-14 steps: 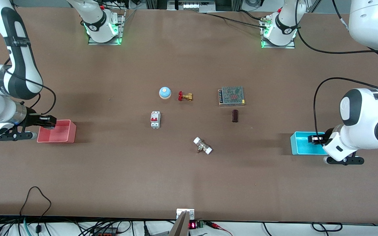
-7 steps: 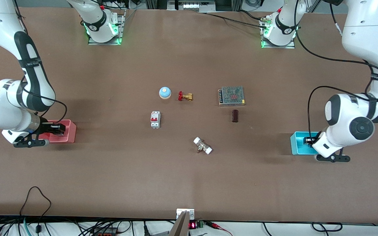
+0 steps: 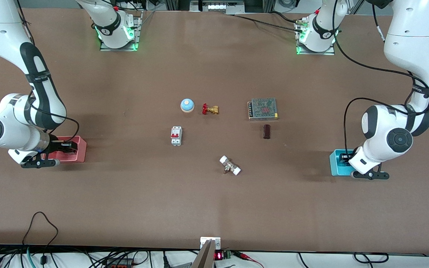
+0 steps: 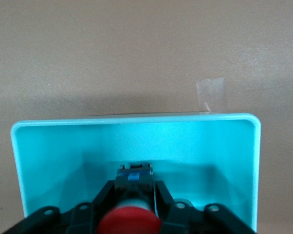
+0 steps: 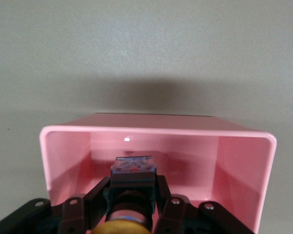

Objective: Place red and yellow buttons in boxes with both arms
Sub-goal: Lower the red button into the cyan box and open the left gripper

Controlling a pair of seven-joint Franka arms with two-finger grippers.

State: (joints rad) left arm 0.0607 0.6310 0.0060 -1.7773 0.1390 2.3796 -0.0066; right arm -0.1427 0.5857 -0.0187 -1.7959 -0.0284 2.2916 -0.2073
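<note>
Two arms: both were reaching down at the table ends, one at each bin.
Left gripper (image 4: 134, 204): lowered inside the cyan-blue box (image 4: 53, 146) (image 3: 335, 163) at the left arm's end of the table — fingers (image 4: 107, 192) clamped on the red button.
Red button (image 4: 129, 220): held cap toward the wrist camera, black body pointing at the box floor; contact with the floor could not be judged.
Right gripper (image 5: 132, 195) (image 3: 67, 146): lowered inside the pink-red box (image 5: 234, 161) (image 3: 80, 149) at the right arm's end — fingers clamped on the yellow button.
Yellow button (image 5: 124, 225): orange-yellow cap toward the wrist camera, body low within the box.
Table middle: blue dome (image 3: 187, 105) just beside the brass valve (image 3: 210, 109); grey mesh-topped block (image 3: 262, 108) toward the left arm's end; white circuit breaker (image 3: 176, 136) nearer the front camera than the dome.
</note>
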